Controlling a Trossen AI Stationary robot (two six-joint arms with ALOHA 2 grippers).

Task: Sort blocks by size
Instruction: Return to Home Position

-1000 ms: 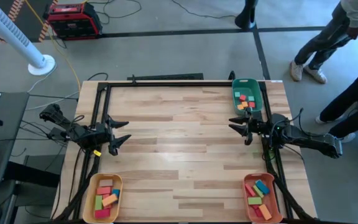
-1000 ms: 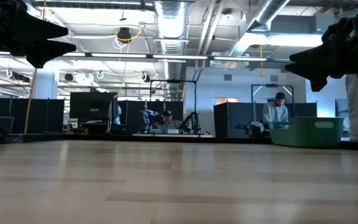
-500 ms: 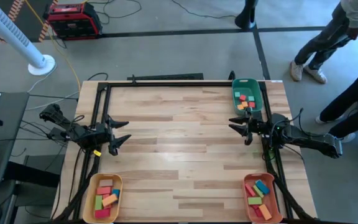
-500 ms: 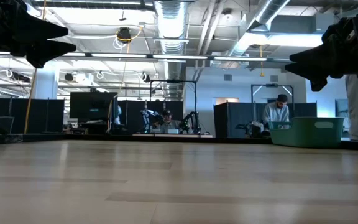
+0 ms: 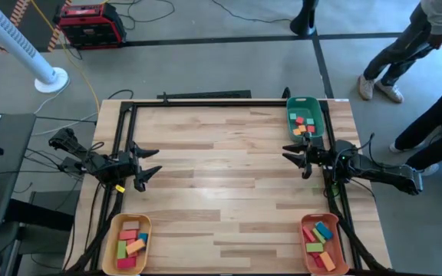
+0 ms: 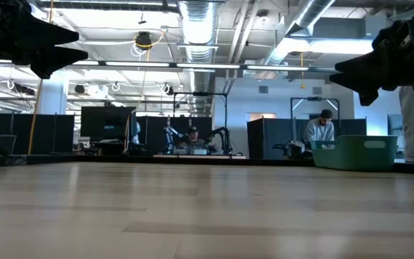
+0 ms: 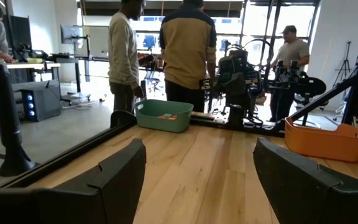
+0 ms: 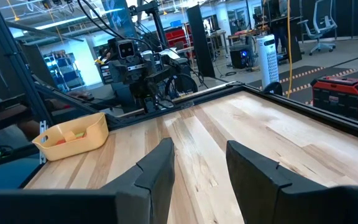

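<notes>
All the blocks I see lie inside three trays. Small ones [image 5: 304, 124] are in the green tray [image 5: 318, 115] at the far right, more blocks [image 5: 133, 239] in the yellow tray [image 5: 116, 230] at the near left, and longer ones [image 5: 318, 236] in the orange tray [image 5: 305, 257] at the near right. My left gripper [image 5: 153, 162] hangs open above the table's left side and points level toward its middle. My right gripper [image 5: 286, 154] hangs open above the right side, facing it. Nothing is between either pair of fingers [image 7: 120, 168] [image 8: 157, 165].
Bare wooden tabletop [image 5: 221, 169] lies between the two grippers. A black frame [image 5: 121, 146] runs along the table's edges. People stand on the floor [image 5: 405, 54] beyond the far right corner, close to the green tray [image 7: 163, 116].
</notes>
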